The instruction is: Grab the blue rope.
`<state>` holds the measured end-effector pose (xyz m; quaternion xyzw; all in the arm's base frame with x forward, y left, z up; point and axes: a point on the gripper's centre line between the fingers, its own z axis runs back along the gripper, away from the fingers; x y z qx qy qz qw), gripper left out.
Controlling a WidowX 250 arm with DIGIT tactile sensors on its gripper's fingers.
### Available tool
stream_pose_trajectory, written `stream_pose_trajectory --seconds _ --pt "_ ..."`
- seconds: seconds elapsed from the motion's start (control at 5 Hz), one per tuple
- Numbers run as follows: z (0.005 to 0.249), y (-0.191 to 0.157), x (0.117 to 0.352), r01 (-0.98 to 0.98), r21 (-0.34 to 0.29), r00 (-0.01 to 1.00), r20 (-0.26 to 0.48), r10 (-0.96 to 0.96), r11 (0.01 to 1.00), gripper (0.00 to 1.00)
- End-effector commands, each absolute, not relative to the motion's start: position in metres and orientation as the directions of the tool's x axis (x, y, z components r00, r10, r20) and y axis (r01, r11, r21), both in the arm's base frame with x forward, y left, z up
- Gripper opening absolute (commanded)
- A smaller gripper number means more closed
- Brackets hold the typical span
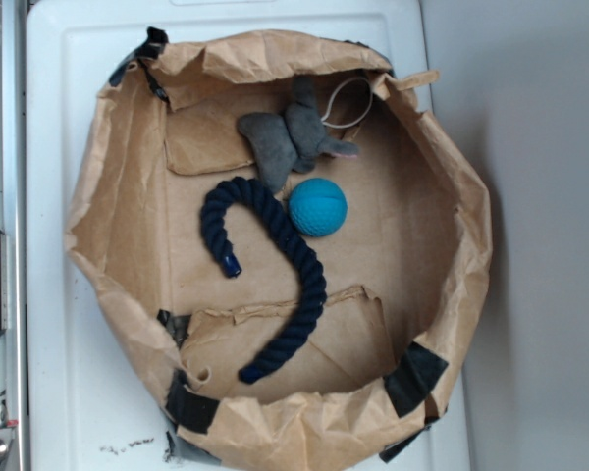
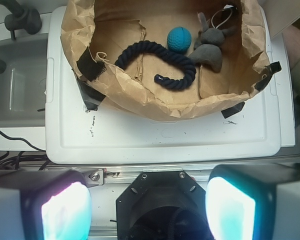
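White lid carried a paper-walled bin where the rope lay curved beside the ball and plush, while the hand hung spread well outside, so a misaimed descent risked snagging the crumpled wall or pinching the ball.

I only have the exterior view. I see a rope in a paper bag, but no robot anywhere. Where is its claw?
Observer: The wrist view shows the gripper, its two fingers spread wide with nothing between them.
Operator: Is it near the blue rope?
Observer: No. It is outside the paper bag, and a bare stretch of the white lid shows between the two.
Operator: Anything else I'm missing?
Observer: A grey tub sits beside the white lid, past the edge of your picture.
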<state>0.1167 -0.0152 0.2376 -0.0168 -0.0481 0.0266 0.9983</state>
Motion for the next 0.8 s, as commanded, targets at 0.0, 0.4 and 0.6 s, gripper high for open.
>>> stream_pose_trajectory --seconds 0.0,0.4,0.6 --pt "0.238 -0.015 0.117 -0.051 -0.036 0.994 0.095 0.055 0.998 1.00" --pt "0.226 -0.025 0.186 -0.212 -0.039 0.971 0.106 0.216 0.976 1.00" --pt "0.223 -0.025 0.191 -0.264 -0.064 0.953 0.133 0.271 0.962 1.00"
